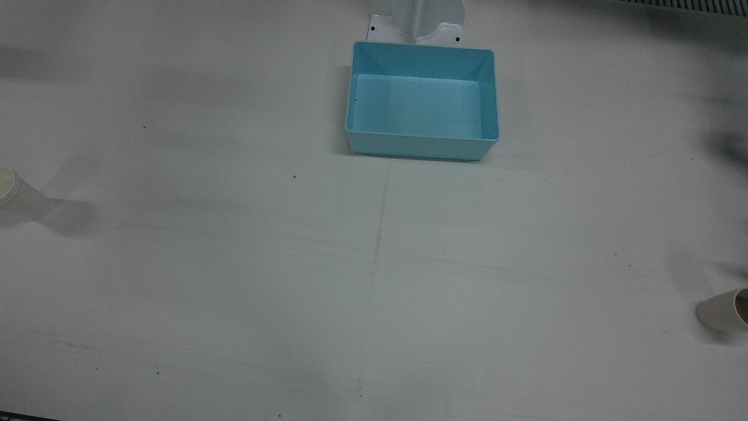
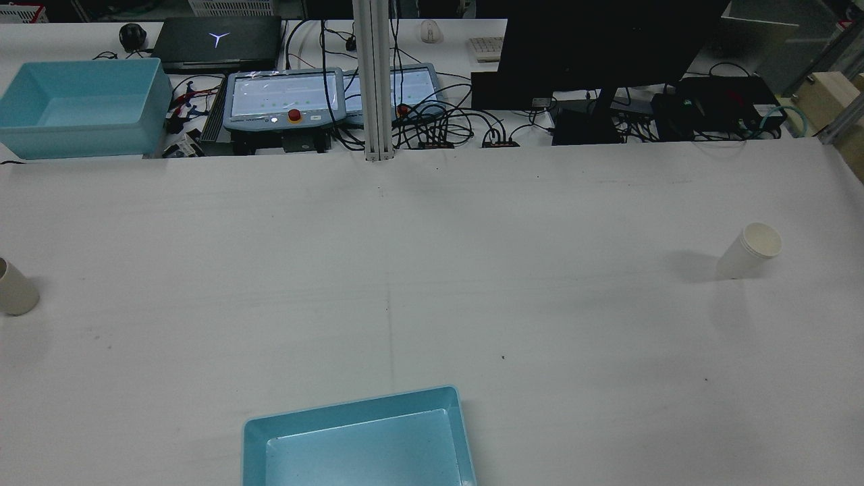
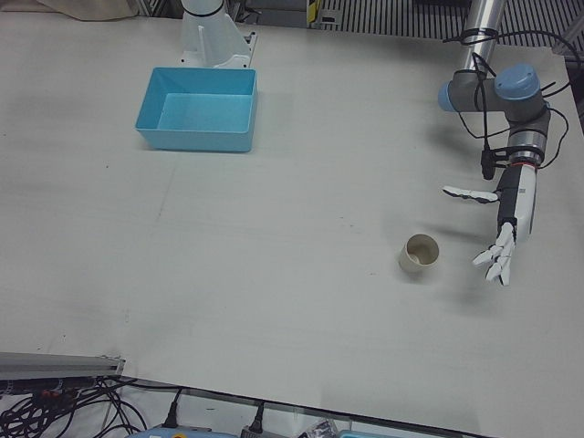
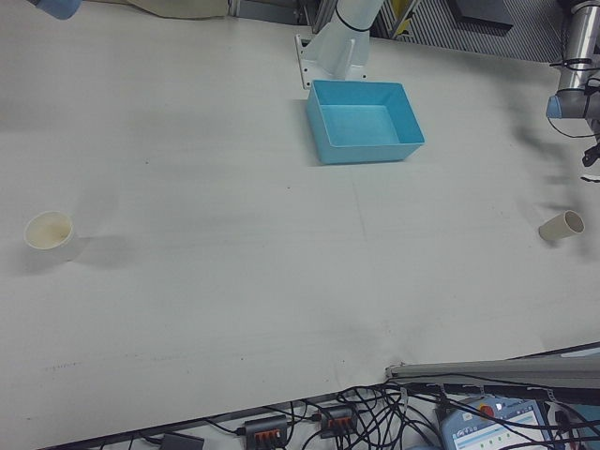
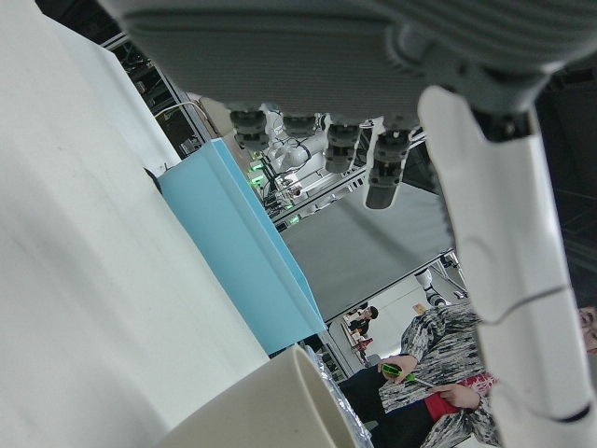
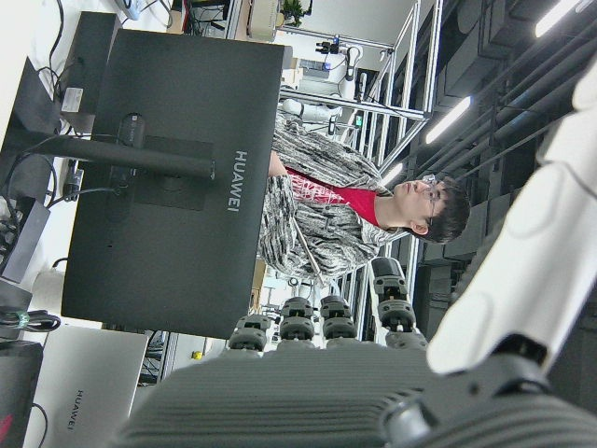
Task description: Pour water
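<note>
- The left paper cup (image 3: 420,255) stands upright on the counter (image 2: 432,270), at the far left edge of the rear view. The left hand (image 3: 504,228) hangs just beside it with fingers (image 3: 497,263) spread wide, holding nothing. A sideways approach could knock this light cup over or push it away before the fingers close.
- Squeezing too hard would likely crush the thin wall. I cannot tell whether the cup holds water, so a spill is possible.
- The blue bin (image 2: 358,439) sits mid-counter near the robot, well apart from both cups. A cup carried across tilted could dribble onto the counter short of the bin.
- The right paper cup (image 2: 752,251) stands far to the right, apparently a nested stack, so a grasp may lift only the outer cup.
- The right hand (image 6: 373,392) shows only in its own view, fingers apart and empty. Its place over the counter is unclear, so its reach could be misjudged.
</note>
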